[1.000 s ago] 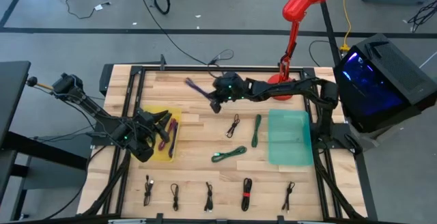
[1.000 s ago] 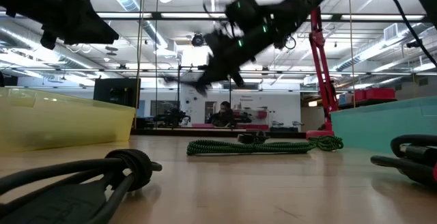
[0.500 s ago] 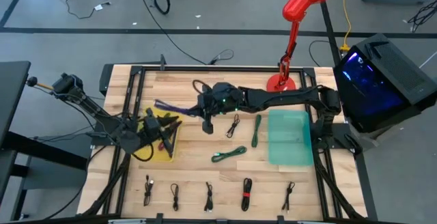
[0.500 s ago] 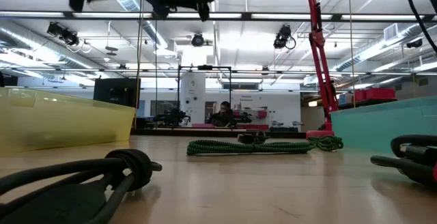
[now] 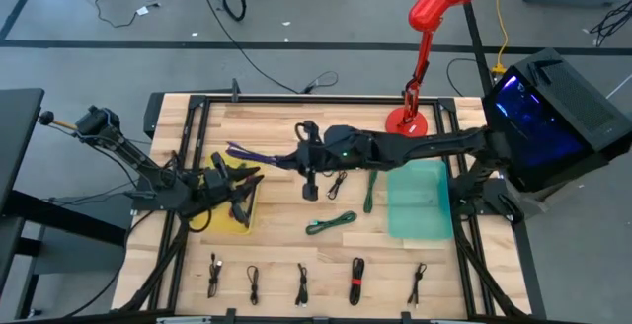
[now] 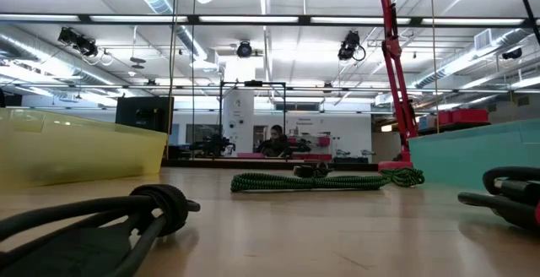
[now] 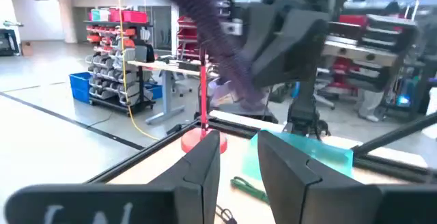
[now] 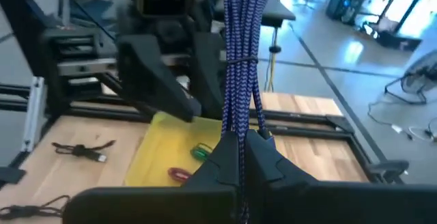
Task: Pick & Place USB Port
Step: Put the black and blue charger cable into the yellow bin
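- While the right pincer [image 5: 295,157] stays clamped on one purple cable [image 5: 259,154], that cable reaches toward the yellow tray [image 5: 247,216].
- Left pincer [image 5: 245,180], fingers parted and empty, faces it above the tray.
- Farther off: one teal bin [image 5: 419,199], two green cables [image 5: 331,224].

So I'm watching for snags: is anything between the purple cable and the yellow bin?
Yes. The left gripper hovers over the yellow bin, right in the path of the purple cable held by the right gripper.
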`<action>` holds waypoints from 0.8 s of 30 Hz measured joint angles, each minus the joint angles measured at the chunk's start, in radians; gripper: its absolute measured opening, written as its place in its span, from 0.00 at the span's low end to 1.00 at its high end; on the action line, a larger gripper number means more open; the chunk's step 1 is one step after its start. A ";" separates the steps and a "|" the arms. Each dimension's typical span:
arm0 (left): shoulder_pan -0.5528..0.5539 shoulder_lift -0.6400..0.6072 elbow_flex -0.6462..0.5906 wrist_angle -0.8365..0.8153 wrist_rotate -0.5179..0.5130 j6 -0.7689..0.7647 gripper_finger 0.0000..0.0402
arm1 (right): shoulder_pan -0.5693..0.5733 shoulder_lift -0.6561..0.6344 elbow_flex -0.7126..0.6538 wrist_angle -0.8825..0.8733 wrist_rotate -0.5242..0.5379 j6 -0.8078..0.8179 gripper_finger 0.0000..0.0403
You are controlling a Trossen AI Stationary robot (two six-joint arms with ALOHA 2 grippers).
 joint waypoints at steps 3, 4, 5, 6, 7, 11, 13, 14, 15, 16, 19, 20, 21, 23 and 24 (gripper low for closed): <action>0.000 0.000 0.000 0.061 0.050 0.047 0.26 | 0.032 -0.005 0.001 -0.010 0.025 -0.015 0.00; 0.000 0.000 0.000 0.087 0.078 0.072 0.26 | 0.041 -0.004 0.001 -0.013 0.040 -0.019 0.00; 0.000 0.000 0.000 0.113 0.108 0.088 0.26 | 0.050 -0.003 0.001 -0.015 0.047 -0.020 0.00; 0.003 0.000 0.000 0.139 0.127 0.107 0.26 | 0.058 -0.003 0.001 -0.014 0.048 -0.020 0.00; 0.008 0.000 0.000 0.157 0.141 0.126 0.26 | 0.064 -0.003 0.001 -0.010 0.052 -0.021 0.00; 0.030 0.000 0.000 0.207 0.191 0.155 0.26 | 0.084 -0.003 0.001 0.003 0.064 -0.022 0.00; 0.043 0.000 0.000 0.223 0.262 0.154 0.26 | 0.095 -0.003 0.001 0.012 0.085 -0.022 0.00; 0.050 0.000 0.000 0.231 0.306 0.151 0.26 | 0.095 0.001 0.000 0.018 0.094 -0.018 0.00; 0.059 0.000 0.000 0.239 0.345 0.150 0.26 | 0.097 0.005 -0.006 0.039 0.095 -0.014 0.00; 0.067 0.000 0.000 0.246 0.377 0.149 0.26 | 0.096 0.008 -0.014 0.049 0.090 -0.006 0.00; 0.091 0.000 0.000 0.252 0.391 0.132 0.26 | 0.093 0.017 -0.044 0.073 0.073 0.009 0.00; 0.097 0.000 0.000 0.250 0.389 0.125 0.26 | 0.093 0.019 -0.050 0.092 0.077 0.012 0.00; 0.103 0.000 0.000 0.250 0.390 0.123 0.26 | 0.092 0.019 -0.054 0.097 0.082 0.012 0.00; 0.110 0.002 0.000 0.247 0.394 0.121 0.24 | 0.094 0.019 -0.055 0.104 0.081 0.012 0.00; 0.111 0.002 0.000 0.242 0.397 0.121 0.20 | 0.094 0.019 -0.055 0.106 0.082 0.012 0.00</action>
